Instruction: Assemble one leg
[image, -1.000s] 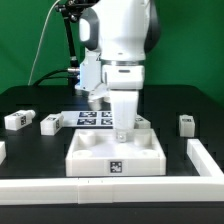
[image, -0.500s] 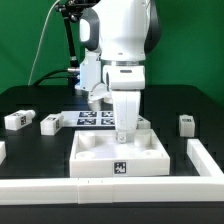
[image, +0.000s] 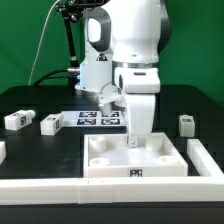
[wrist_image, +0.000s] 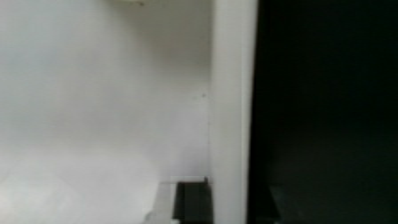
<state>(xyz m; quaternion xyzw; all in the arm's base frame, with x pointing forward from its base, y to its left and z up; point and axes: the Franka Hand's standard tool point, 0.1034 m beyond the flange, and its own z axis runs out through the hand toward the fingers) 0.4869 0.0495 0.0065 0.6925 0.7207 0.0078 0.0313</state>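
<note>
1. Gripper and panel have shifted together toward the exterior view's right; the jaws are pinching the panel.
2. Leg lies beyond gripper on that side, untouched. Looks like panel positioning; leg pickup pending.

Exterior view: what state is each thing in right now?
Panel: flat, sockets up, no leg fitted.
Two left legs: loose on the table.
Right leg: loose, lying flat.
Fingers: down at the panel; shut on it.
Marker board: flat, partly hidden by the arm.

Smooth white plastic panel, matt black table
</note>
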